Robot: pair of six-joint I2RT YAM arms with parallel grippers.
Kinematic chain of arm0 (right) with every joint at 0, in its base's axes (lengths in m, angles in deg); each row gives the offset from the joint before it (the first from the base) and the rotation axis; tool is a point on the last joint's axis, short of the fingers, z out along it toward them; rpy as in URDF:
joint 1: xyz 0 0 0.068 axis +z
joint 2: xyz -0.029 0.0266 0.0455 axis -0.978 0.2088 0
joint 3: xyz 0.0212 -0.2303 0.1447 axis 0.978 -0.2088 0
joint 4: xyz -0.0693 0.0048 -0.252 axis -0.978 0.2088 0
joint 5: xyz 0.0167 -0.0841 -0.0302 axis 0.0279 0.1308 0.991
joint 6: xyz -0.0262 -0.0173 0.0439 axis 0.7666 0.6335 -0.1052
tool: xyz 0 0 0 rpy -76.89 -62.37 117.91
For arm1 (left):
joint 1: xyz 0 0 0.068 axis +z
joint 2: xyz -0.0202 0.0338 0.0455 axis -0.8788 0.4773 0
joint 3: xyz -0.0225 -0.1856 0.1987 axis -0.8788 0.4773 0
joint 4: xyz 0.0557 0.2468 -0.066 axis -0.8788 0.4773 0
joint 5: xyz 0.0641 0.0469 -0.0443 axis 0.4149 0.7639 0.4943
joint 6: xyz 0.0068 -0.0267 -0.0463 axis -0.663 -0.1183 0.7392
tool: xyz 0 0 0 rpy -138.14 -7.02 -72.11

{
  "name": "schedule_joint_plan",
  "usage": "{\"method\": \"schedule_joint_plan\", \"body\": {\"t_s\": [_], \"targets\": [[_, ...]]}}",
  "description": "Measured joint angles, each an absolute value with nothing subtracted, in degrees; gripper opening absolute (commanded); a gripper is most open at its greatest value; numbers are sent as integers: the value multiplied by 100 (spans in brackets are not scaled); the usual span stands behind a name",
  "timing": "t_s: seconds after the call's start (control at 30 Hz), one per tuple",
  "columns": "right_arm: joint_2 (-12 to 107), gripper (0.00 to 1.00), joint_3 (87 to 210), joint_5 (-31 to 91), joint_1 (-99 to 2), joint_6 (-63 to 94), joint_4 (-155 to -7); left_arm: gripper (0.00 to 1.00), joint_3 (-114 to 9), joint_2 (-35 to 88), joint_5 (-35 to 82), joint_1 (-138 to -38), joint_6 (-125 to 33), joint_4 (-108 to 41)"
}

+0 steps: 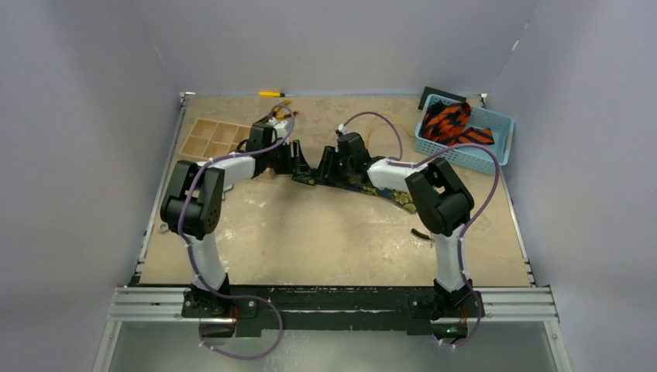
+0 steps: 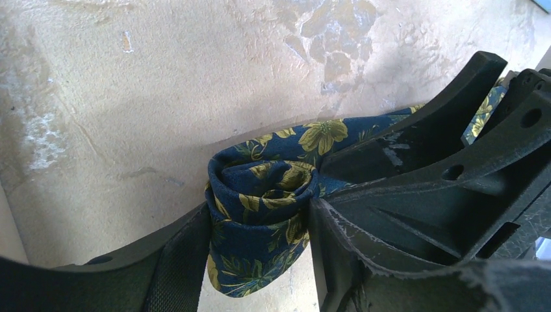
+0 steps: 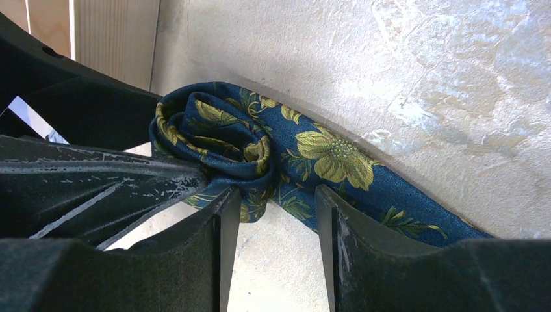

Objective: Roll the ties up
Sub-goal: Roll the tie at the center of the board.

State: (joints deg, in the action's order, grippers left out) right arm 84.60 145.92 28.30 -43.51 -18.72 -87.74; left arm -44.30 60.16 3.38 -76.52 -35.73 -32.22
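Observation:
A dark navy tie with yellow-green flowers lies across the middle of the table, its left end wound into a roll. My left gripper is part open around that roll, with a finger at each side. It shows in the top view facing my right gripper. My right gripper is part shut, with the tie between its fingers beside the roll. The flat tail runs off to the right. Orange-red ties with black stripes lie in a blue basket.
A wooden tray with compartments stands at the back left, close behind my left arm. A yellow-handled tool lies at the back edge. A small black item lies near my right arm. Grey walls enclose the table.

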Motion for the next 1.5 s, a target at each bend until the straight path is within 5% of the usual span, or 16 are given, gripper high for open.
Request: {"method": "schedule_joint_plan", "body": {"t_s": [0.27, 0.37, 0.63, 0.9, 1.17, 1.5], "targets": [[8462, 50, 14592, 2808, -4364, -1870, -8774, 65, -4430, 6016, 8, -7501, -3404, -3246], [8462, 50, 14592, 2808, -4371, -1870, -8774, 77, -4417, 6016, -105, -7368, -3317, -3242], [8462, 50, 14592, 2804, -4377, -1868, -8774, 79, -4326, 6014, -252, -7256, -3280, -3152], [8462, 50, 14592, 2804, -4384, -1868, -8774, 58, -4326, 6014, -295, -7285, -3347, -2936], [8462, 49, 14592, 2804, -4384, -1866, -8774, 49, -4424, 6154, -300, -7394, -3343, -2923], [8462, 52, 14592, 2811, -4390, -1783, -8774, 0, -4380, 6202, -236, -7545, -3240, -3218]]}}
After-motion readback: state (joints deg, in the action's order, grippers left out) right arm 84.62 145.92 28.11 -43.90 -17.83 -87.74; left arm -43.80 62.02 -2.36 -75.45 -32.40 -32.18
